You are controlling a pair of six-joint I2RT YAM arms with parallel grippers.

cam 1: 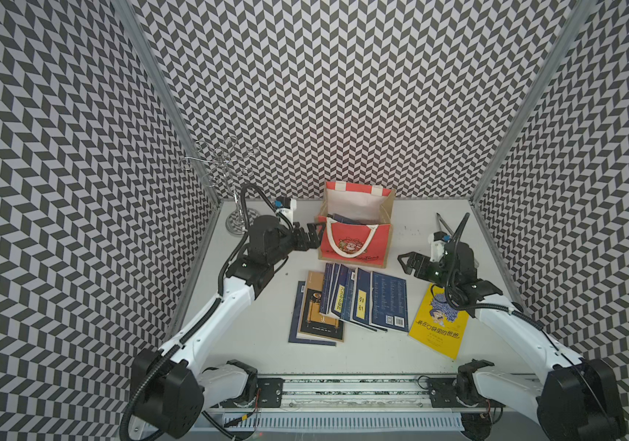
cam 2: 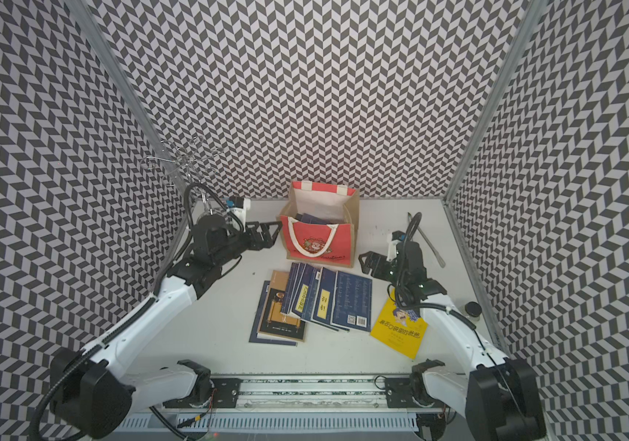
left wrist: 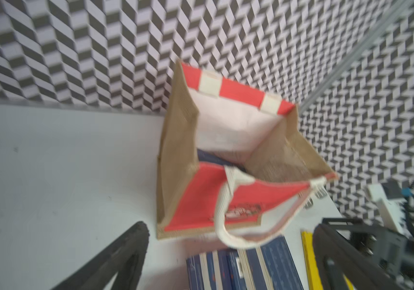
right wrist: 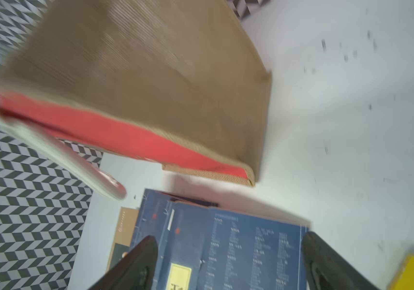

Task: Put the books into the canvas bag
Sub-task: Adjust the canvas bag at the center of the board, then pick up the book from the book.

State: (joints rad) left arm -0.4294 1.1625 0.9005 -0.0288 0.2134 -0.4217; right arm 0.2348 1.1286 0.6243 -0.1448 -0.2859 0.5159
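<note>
Both top views first. The canvas bag [cam 1: 355, 240] stands upright at the back middle of the table [cam 1: 252, 324] with its mouth open, and a navy book [cam 1: 343, 220] is showing inside. The rest of the books [cam 1: 366, 301] are fanned out flat just in front of it, with a tan book [cam 1: 318, 309] at the left end. The yellow book [cam 1: 439, 324] lies off to the right, partly under my right arm. My left fingers [cam 1: 315, 231] are right beside the bag's left side, spread apart with nothing in them. Can't tell if they touch it. My right fingers [cam 1: 406, 263] hover to the bag's right, also spread and empty.

Left wrist view is kinda blurry. The left fingers [left wrist: 125, 256] are wide apart, gripping nothing, and the bag [left wrist: 201, 200] sits beyond them.

Right wrist view is blurry too. The right fingers [right wrist: 135, 266] are wide open over the books [right wrist: 238, 246], holding nothing. The bag's tan side [right wrist: 150, 75] is just past them.
</note>
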